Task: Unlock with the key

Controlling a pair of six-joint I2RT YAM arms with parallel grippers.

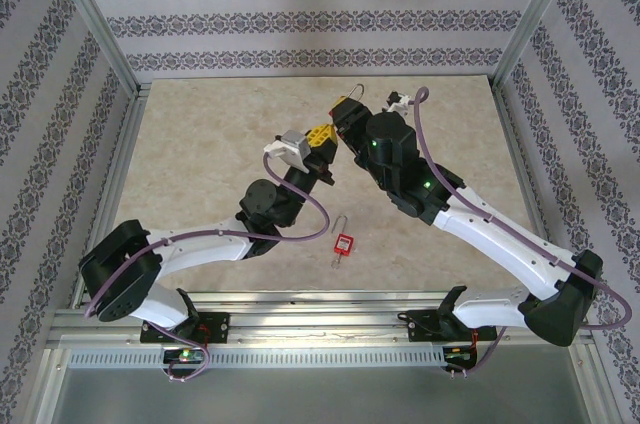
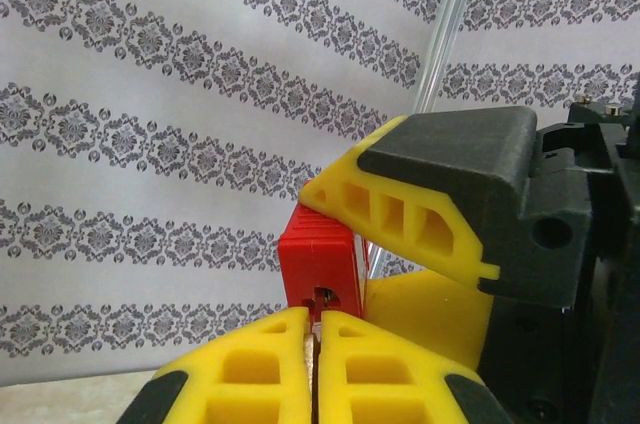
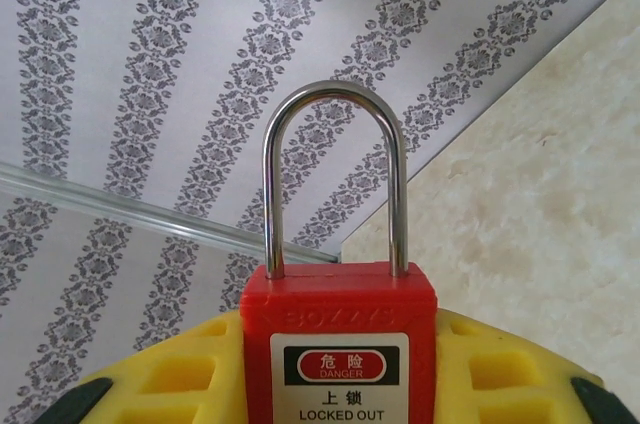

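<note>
My left gripper [image 2: 316,316] is pinched fully together. If the key is between its fingers, they hide it, and I cannot make it out. At twelve o'clock from those fingertips, almost touching, is the keyhole [image 2: 323,296] in the underside of the red padlock [image 3: 340,314]. My right gripper [image 1: 345,127] clamps that padlock by its body and holds it up off the table [image 1: 220,144]. The steel shackle [image 3: 335,88] sits down in both holes, so I judge it not yet unlocked. Lining up looks done. I cannot tell whether the key is seated, and turning it remains. A second padlock [image 1: 344,244] lies on the table at six o'clock.
</note>
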